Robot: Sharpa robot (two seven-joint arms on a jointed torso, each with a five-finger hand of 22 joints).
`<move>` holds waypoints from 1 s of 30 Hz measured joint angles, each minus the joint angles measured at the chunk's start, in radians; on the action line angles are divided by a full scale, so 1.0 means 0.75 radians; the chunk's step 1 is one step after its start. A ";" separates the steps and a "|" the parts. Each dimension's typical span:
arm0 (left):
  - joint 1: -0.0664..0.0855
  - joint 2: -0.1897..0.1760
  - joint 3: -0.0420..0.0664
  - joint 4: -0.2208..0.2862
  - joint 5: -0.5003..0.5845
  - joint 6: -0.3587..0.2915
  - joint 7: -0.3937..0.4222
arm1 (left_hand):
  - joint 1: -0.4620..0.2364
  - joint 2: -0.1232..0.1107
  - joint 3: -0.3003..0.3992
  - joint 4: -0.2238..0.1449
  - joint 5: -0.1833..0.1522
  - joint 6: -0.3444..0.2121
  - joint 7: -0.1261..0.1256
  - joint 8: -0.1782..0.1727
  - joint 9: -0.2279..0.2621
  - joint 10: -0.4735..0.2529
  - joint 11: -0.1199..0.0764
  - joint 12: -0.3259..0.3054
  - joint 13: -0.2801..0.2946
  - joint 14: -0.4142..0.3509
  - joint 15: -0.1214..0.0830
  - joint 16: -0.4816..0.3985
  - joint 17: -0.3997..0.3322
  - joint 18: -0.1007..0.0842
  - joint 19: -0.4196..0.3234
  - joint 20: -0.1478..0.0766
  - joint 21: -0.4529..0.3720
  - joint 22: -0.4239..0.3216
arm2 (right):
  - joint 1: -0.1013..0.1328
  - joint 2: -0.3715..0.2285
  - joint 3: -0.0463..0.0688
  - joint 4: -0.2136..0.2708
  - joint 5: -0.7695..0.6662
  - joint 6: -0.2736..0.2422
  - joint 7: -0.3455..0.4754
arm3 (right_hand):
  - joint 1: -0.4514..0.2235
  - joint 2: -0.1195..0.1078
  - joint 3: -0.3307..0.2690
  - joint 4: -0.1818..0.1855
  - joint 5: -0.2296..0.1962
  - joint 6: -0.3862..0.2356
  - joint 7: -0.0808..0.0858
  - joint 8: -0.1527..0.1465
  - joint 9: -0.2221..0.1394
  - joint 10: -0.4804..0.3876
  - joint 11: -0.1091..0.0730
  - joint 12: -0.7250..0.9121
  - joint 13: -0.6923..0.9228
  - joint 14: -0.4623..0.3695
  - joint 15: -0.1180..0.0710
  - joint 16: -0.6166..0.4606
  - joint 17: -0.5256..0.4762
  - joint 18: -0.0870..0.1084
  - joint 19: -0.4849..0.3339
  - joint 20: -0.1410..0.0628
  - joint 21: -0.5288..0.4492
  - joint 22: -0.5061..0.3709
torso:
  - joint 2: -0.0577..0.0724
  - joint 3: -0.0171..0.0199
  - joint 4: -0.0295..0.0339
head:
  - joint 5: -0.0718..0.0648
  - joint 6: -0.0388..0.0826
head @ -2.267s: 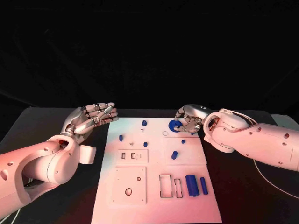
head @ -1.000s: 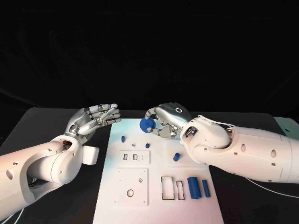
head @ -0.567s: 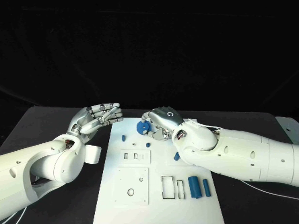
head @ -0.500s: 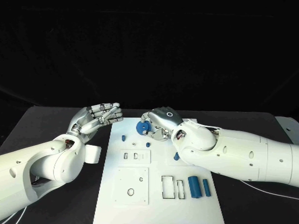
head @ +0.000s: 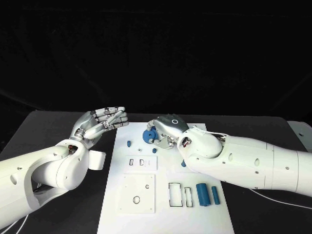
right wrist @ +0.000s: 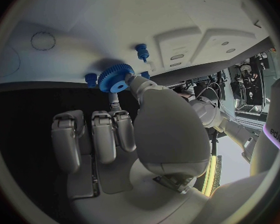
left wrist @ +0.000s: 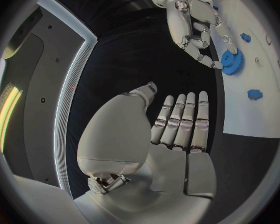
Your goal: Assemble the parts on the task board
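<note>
My right robot hand (head: 165, 130) pinching a small blue toothed plastic gear (head: 149, 135) over the far end of the white task board (head: 163, 214), on the black surface (head: 50, 126), my left robot hand (head: 98, 124) empty beside the board, fingers loosely apart.

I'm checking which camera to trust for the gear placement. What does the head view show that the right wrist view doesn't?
Head view alone: the two blue cylinders lying side by side at the near end of the task board, and the left hand raised beside the board. Right wrist view alone: the gear's teeth. Both: the right hand pinching the blue gear above the board.
</note>
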State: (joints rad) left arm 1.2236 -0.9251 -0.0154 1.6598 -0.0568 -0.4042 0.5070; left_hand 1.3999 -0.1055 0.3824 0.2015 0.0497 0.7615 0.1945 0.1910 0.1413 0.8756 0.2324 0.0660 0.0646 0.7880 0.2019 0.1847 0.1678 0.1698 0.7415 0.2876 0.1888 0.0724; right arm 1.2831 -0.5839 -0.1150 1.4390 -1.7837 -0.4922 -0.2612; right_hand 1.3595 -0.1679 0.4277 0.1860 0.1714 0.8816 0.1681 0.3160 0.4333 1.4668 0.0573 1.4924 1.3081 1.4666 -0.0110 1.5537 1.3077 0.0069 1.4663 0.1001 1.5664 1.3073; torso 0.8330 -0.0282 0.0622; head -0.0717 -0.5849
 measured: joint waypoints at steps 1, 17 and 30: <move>0.000 0.000 0.000 0.000 0.000 0.000 0.000 | 0.000 0.000 0.000 0.000 0.000 0.000 0.000 0.000 0.000 0.000 0.000 0.000 0.000 0.000 0.000 0.000 0.000 0.000 0.000 0.000 0.000 0.000 | -0.001 0.001 0.000 -0.003 0.000 0.002 0.000 | 0.000 0.000 0.000 0.000 0.000 0.000 0.000 0.001 0.000 0.000 0.000 0.000 0.000 0.000 0.000 0.000 0.000 0.000 0.000 0.000 0.000 0.000 | 0.000 0.0003 -0.0001 | 0.000 0.000; 0.000 -0.002 0.000 -0.001 0.000 0.000 0.000 | 0.000 0.000 0.004 -0.004 0.000 0.000 0.000 0.000 0.000 0.000 0.000 0.000 0.000 0.000 0.000 -0.006 -0.001 0.000 0.000 0.000 0.000 0.000 | -0.001 0.012 0.000 -0.033 -0.009 0.006 -0.009 | -0.004 -0.004 0.004 0.004 0.003 0.003 0.003 0.002 0.001 0.000 0.000 0.000 0.000 0.000 0.000 0.000 0.000 0.000 0.000 0.000 0.000 0.001 | 0.000 0.0003 0.0000 | 0.000 0.002; 0.000 -0.003 0.000 -0.002 0.000 0.000 -0.001 | 0.000 0.000 0.004 -0.004 0.000 0.000 0.000 0.000 0.000 0.000 0.000 0.000 0.000 0.000 0.000 -0.006 -0.001 0.000 0.000 0.000 0.000 0.000 | -0.006 0.014 -0.004 -0.042 0.001 0.013 -0.013 | -0.212 -0.028 -0.067 0.133 -0.063 -0.063 0.006 -0.141 -0.017 -0.002 0.037 -0.020 0.000 -0.002 0.032 0.008 0.000 0.000 0.000 0.020 0.000 0.001 | 0.000 0.0006 -0.0008 | -0.002 0.003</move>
State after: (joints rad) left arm 1.2236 -0.9276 -0.0153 1.6587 -0.0567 -0.4042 0.5062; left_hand 1.3999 -0.1055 0.3853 0.1986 0.0497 0.7615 0.1945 0.1910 0.1413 0.8757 0.2324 0.0660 0.0646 0.7880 0.2019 0.1804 0.1668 0.1698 0.7415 0.2877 0.1888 0.0724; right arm 1.2789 -0.5732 -0.1182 1.4072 -1.7829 -0.4826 -0.2712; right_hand 1.2007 -0.1890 0.3776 0.2858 0.1239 0.8345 0.1728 0.2101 0.4204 1.4654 0.0847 1.4771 1.3078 1.4647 0.0127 1.5595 1.3074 0.0070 1.4661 0.1150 1.5664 1.3079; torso 0.8330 -0.0277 0.0616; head -0.0735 -0.5825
